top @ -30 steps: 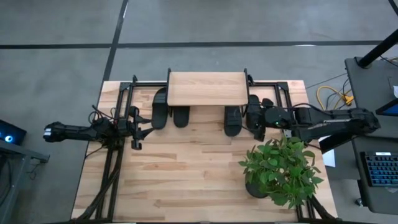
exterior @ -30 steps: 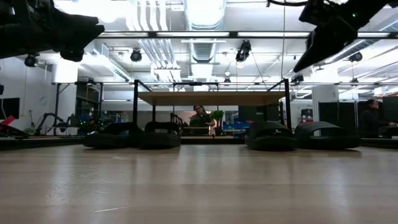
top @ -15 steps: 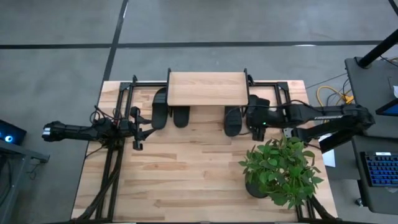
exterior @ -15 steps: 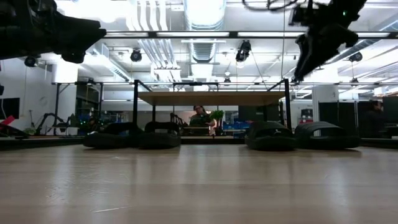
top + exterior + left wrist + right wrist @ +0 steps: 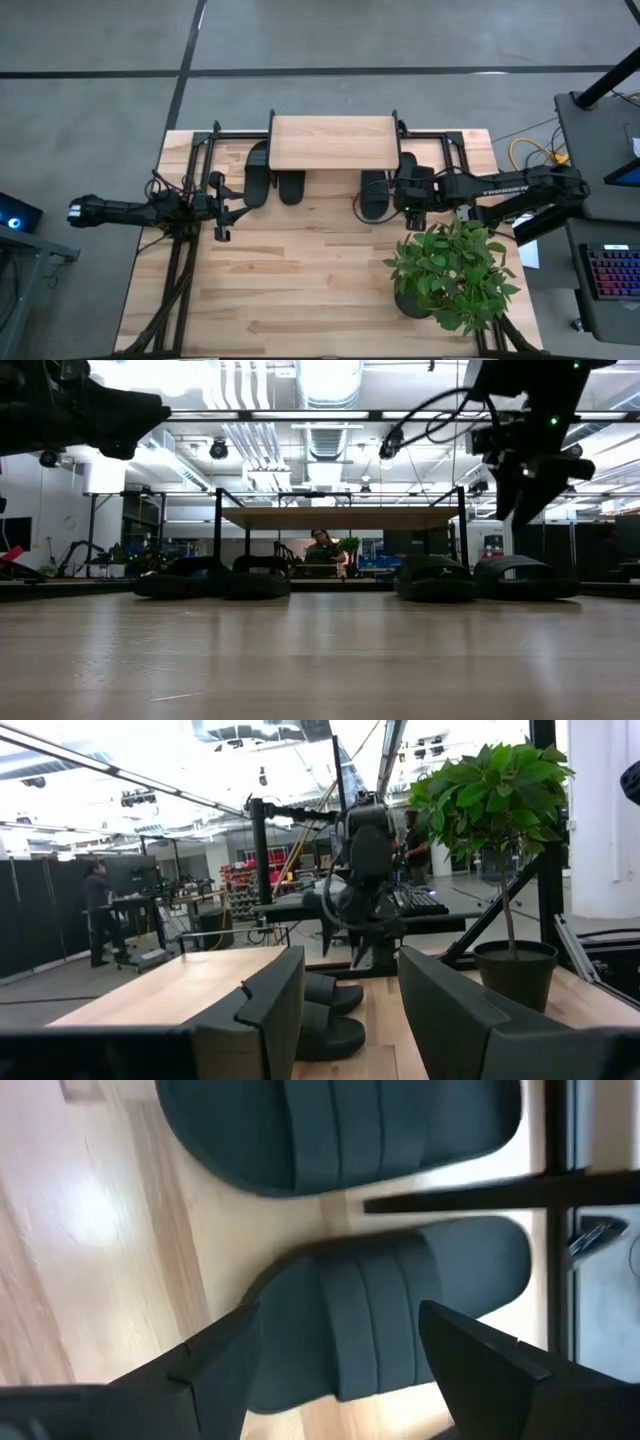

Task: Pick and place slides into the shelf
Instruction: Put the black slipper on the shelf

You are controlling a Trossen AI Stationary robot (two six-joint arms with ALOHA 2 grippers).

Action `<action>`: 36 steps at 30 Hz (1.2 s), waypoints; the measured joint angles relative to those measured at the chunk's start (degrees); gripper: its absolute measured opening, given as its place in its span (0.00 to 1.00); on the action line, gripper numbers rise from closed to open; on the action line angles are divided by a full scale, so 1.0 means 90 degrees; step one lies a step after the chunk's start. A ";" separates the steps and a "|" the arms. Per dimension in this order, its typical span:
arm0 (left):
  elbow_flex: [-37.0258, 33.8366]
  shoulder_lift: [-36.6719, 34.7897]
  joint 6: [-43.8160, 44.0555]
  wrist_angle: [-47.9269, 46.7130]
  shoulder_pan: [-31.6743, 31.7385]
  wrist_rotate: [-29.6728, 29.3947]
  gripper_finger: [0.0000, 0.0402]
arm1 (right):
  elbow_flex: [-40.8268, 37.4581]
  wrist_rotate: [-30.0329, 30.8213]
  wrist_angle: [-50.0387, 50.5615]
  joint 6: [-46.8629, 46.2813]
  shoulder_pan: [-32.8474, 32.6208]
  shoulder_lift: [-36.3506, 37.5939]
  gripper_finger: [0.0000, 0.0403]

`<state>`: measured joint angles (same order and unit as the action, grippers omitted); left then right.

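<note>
Four black slides lie sole-down on the table at the shelf (image 5: 333,143), a light wood board on a black frame. Two sit at its left end (image 5: 258,175) (image 5: 291,187) and two at its right (image 5: 373,195) (image 5: 525,578). My right gripper (image 5: 338,1315) is open and points down over the outermost right slide (image 5: 370,1320), one finger on either side of its strap. In the low view it (image 5: 525,510) hangs above that slide, apart from it. My left gripper (image 5: 222,205) waits open, raised, left of the left pair.
A potted plant (image 5: 450,275) stands on the table near my right arm, toward the near edge. The shelf's black frame bar (image 5: 460,1195) runs close beside the outer slide. Black rails (image 5: 195,150) flank the shelf. Bare wood lies across the table's near half (image 5: 300,290).
My right gripper has come down from high above the table toward the outermost right slide, shifting slightly away from the shelf, and has tipped until its fingers point down at it. The slides have not moved, and the left arm has kept still.
</note>
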<state>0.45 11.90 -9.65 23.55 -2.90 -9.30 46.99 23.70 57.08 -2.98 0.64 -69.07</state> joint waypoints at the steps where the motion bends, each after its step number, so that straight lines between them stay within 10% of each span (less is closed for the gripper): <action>1: 0.0000 0.0011 -0.0001 -0.0001 0.0000 0.0000 0.37 | -0.0053 0.0000 0.0009 0.0021 0.0000 -0.0044 0.64; 36: 0.0002 0.0008 -0.0007 -0.0007 -0.0002 0.0002 0.37 | -0.0224 0.1561 -0.0003 -0.0566 0.0012 -0.2447 0.58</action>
<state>0.47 11.97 -9.72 23.49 -2.92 -9.28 44.97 37.75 57.06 -8.08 0.75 -91.09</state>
